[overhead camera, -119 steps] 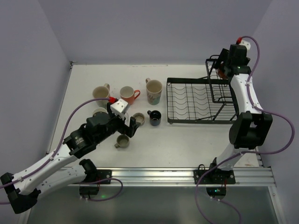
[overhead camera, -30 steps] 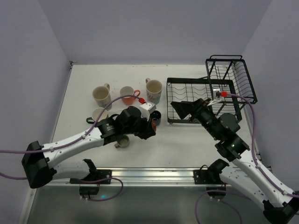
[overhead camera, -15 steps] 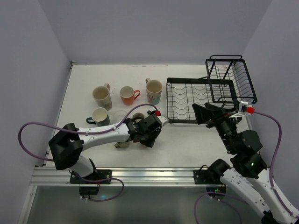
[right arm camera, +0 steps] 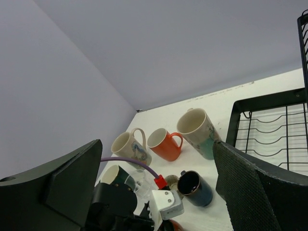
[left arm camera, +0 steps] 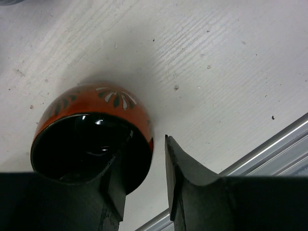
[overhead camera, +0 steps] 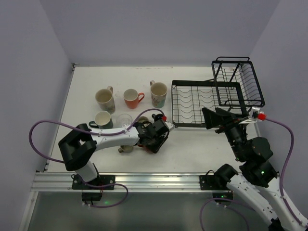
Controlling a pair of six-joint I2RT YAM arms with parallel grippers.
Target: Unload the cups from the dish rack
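Note:
In the left wrist view an orange-red cup (left arm camera: pixel 91 144) with a black inside and white petals stands on the table. My left gripper (left arm camera: pixel 144 159) is open astride its rim: one finger (left arm camera: pixel 113 192) inside, the other (left arm camera: pixel 185 178) outside with a gap. From above, that gripper (overhead camera: pixel 153 142) hides the cup. My right gripper (right arm camera: pixel 156 159) is open and empty, raised near the front of the dish rack (overhead camera: pixel 202 103). No cup shows in the rack. On the table stand a cream mug (overhead camera: pixel 105 98), an orange mug (overhead camera: pixel 131 97), a patterned mug (overhead camera: pixel 158 94), a teal cup (overhead camera: pixel 102 119) and a clear glass (overhead camera: pixel 124 119).
A dark blue cup (right arm camera: pixel 195 187) and a small beige cup (right arm camera: pixel 171 182) stand close behind my left wrist. Another small cup (overhead camera: pixel 126 148) lies partly under the left arm. The rack's raised basket (overhead camera: pixel 238 82) is at the back right. The table's metal front rail (left arm camera: pixel 269 154) runs near the orange-red cup.
My left jaws, shut on the orange-red cup a moment ago, have parted from its wall. The right arm pulled back from over the rack toward the near right.

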